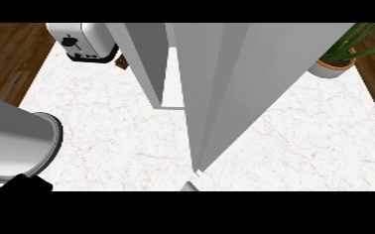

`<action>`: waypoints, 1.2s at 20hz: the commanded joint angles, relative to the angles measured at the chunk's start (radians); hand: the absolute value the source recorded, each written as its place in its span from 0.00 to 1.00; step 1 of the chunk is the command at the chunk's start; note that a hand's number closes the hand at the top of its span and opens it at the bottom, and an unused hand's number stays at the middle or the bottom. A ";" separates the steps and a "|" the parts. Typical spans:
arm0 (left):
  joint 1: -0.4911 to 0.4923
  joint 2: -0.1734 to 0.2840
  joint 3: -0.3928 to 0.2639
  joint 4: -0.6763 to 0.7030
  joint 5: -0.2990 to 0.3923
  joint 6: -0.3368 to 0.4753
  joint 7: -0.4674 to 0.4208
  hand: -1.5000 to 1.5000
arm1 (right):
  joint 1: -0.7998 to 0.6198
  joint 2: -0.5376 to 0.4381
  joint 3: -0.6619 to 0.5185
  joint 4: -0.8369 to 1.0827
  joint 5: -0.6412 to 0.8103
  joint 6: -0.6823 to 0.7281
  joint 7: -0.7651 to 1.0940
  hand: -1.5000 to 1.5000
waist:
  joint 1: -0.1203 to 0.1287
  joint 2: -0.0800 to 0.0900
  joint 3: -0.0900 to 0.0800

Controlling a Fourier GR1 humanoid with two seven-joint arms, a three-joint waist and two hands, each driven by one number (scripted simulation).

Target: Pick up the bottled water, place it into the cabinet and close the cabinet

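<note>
White marble-patterned stone with faint pink veins makes up the surface [110, 124], which fills most of the head view. Rising from it through the middle of the frame is the cabinet [147, 54], pale grey, seen steeply from above: its box stands toward twelve o'clock, and its door [234, 89] stands ajar, a long grey panel that narrows to a thin edge pointing down toward six o'clock. Between box and door a narrow bright slot shows the inside, but nothing in there can be made out.

At about eleven o'clock sits a chrome toaster [84, 42] with a black base, close beside the cabinet's far corner. A small brown object peeks out just right of it; what it is cannot be told. Toward two o'clock a potted plant [338, 59] stands in a pale pot near the surface's edge, right at the cabinet's edge in this view. Dark wooden floor [18, 59] shows beyond the surface at nine to ten o'clock.

At eight o'clock a grey cylinder with a dark rim stands, and a scrap of the black left hand [26, 183] shows at the frame's lower edge; whether its fingers are straight or curled cannot be told. No right hand shows. The bottled water cannot be seen anywhere in this view.
</note>
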 commanded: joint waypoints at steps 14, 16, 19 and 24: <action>0.176 0.068 0.247 -0.009 0.153 -0.233 -0.010 1.00 | -0.425 0.129 -0.478 0.649 -0.286 0.154 -0.174 1.00 | -0.001 0.009 0.002; 0.172 0.069 0.287 0.067 0.161 -0.296 -0.031 1.00 | -0.446 0.129 -0.495 0.692 -0.290 0.180 -0.179 1.00 | -0.006 0.007 0.002; 0.162 0.054 0.269 0.008 0.153 -0.246 0.021 1.00 | -0.412 0.114 -0.535 0.818 -0.316 0.264 -0.280 1.00 | -0.009 0.010 0.003; 0.178 0.047 0.288 -0.021 0.176 -0.250 0.054 1.00 | -0.543 0.129 -0.597 1.055 -0.314 0.271 -0.356 1.00 | 0.006 0.012 0.003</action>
